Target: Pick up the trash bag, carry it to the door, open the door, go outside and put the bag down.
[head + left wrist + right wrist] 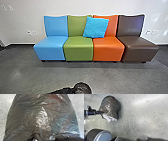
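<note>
The left gripper [72, 91] comes in from the left at the near edge of the head view, against the dark, shiny trash bag [82, 88]. In the right wrist view, the black tips of the left gripper [101, 112] are closed on the dark bag [109, 105] beside some crumpled white material [109, 118]. The bag's wrinkled plastic [28, 117] looms large in the left wrist view, with reddish and bluish-green tints. I cannot tell how the right gripper stands.
Four armless chairs, blue [50, 46], green [78, 47], orange [108, 47] and brown [137, 45], line the white wall [82, 6]. A turquoise pillow [95, 27] leans on the green and orange backs. A rounded dark object with a pale face [104, 135] shows in the right wrist view.
</note>
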